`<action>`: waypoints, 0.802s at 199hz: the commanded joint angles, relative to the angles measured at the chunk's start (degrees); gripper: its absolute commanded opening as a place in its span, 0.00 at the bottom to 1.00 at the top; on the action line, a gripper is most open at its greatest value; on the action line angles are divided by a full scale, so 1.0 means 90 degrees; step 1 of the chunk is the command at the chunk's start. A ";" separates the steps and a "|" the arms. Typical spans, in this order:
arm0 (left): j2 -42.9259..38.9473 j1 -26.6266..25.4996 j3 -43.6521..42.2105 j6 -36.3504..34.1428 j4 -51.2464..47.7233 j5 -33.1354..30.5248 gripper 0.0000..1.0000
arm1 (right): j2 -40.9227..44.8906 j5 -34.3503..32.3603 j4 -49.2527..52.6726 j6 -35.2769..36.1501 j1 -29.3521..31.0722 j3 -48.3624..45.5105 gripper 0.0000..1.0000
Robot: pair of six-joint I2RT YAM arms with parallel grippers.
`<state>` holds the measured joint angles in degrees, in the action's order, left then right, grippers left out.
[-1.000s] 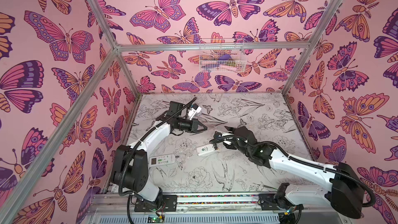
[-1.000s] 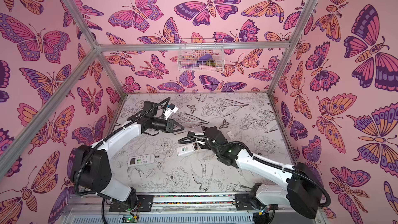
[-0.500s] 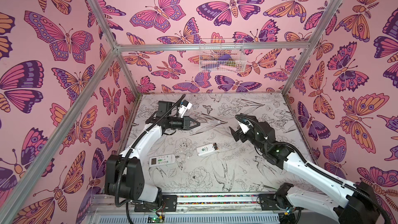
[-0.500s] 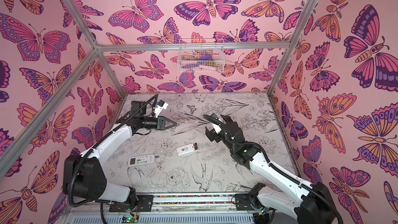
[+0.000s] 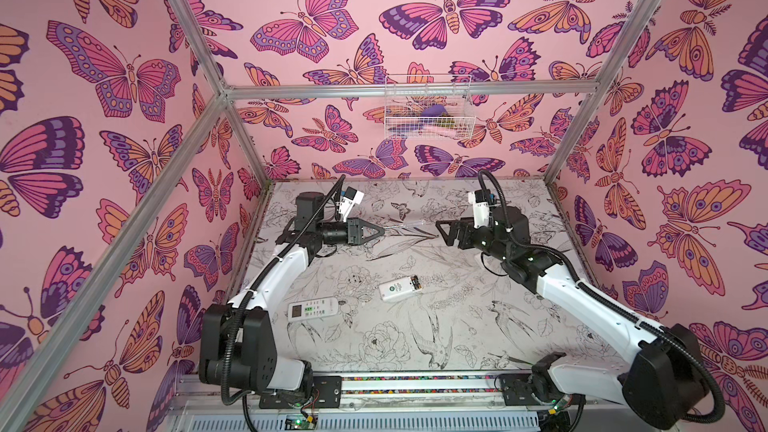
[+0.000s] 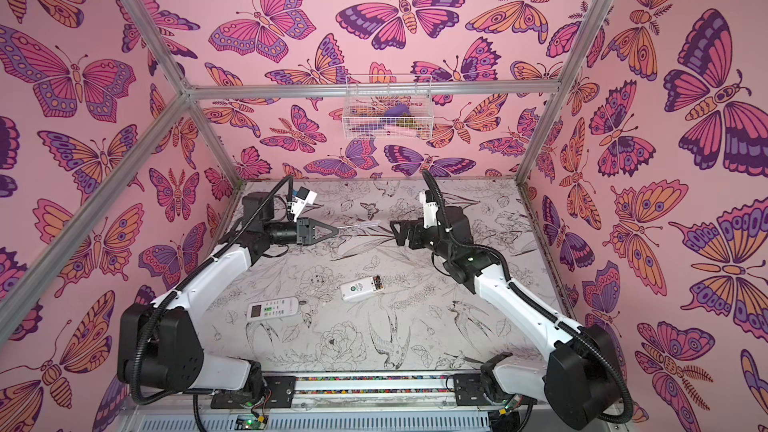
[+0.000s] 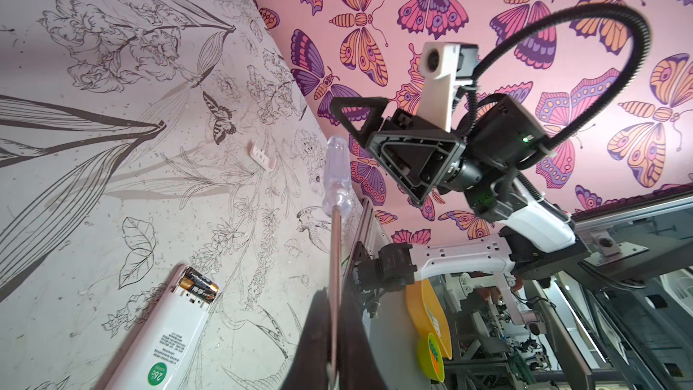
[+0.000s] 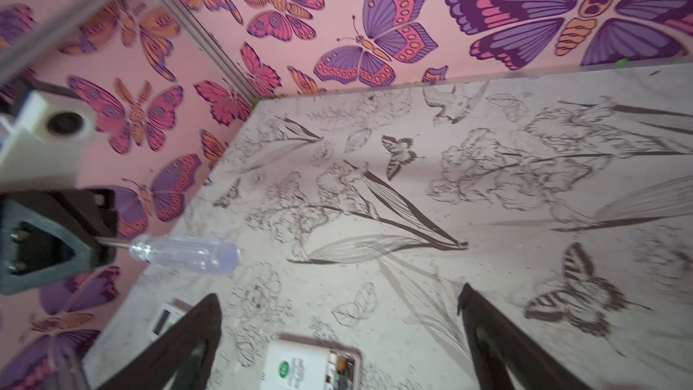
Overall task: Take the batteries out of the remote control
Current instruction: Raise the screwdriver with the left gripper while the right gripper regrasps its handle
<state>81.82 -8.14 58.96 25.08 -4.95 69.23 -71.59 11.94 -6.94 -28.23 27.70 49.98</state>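
A white remote control (image 5: 395,289) (image 6: 357,289) lies face down mid-table with its compartment uncovered. Black batteries (image 5: 414,283) (image 7: 198,287) (image 8: 343,367) with gold ends sit in it. My left gripper (image 5: 380,231) (image 6: 334,231) (image 7: 333,335) hovers at the back left, shut on the metal shaft of a clear-handled screwdriver (image 5: 409,224) (image 7: 336,178) (image 8: 187,251). My right gripper (image 5: 442,233) (image 6: 395,232) (image 8: 339,292) hangs open and empty above the table, facing the screwdriver's handle, well behind the remote.
A second white remote (image 5: 313,309) (image 6: 272,308) lies face up at the front left. A small pale cover piece (image 7: 261,157) rests on the table beyond the screwdriver. A wire basket (image 5: 428,108) hangs on the back wall.
My right gripper has left the remote, risen toward the back and opened wide. My left gripper has drawn back and left with the screwdriver. The remote stays put.
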 commanded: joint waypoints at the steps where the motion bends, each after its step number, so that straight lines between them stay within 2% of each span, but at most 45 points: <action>1: -0.0190 0.0055 -0.0255 0.0447 0.0671 0.0261 0.00 | -0.0120 0.0770 -0.1279 -0.1209 -0.0025 -0.0240 0.99; 27: -0.0116 0.0065 -0.0306 0.0879 0.1090 0.0301 0.00 | -0.0339 0.1388 -0.1596 -0.1641 -0.0023 -0.0223 0.99; 73: -0.0047 0.0003 -0.0259 0.1331 0.1648 0.0592 0.00 | -0.1113 0.3030 -0.3863 -0.3035 -0.0187 -0.0321 0.97; 94: -0.0043 -0.0124 -0.0281 0.1451 0.1882 0.0620 0.00 | -0.1476 0.3406 -0.4564 -0.3393 -0.0184 -0.0279 0.94; 133: 0.0081 -0.0273 -0.0213 0.1647 0.2038 0.0693 0.00 | -0.2431 0.4000 -0.6514 -0.4769 -0.0142 -0.0048 0.89; 143: 0.0096 -0.0332 -0.0213 0.1633 0.2058 0.0720 0.00 | -0.2608 0.4169 -0.6733 -0.4907 -0.0096 0.0028 0.89; 160: 0.0141 -0.0313 -0.0199 0.1682 0.2064 0.0787 0.00 | -0.2817 0.4480 -0.6738 -0.5022 -0.0027 0.0285 0.80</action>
<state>82.11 -10.74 56.58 39.48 10.76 73.73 -95.22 46.52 -58.15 -67.18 26.46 48.60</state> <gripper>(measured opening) 0.063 0.843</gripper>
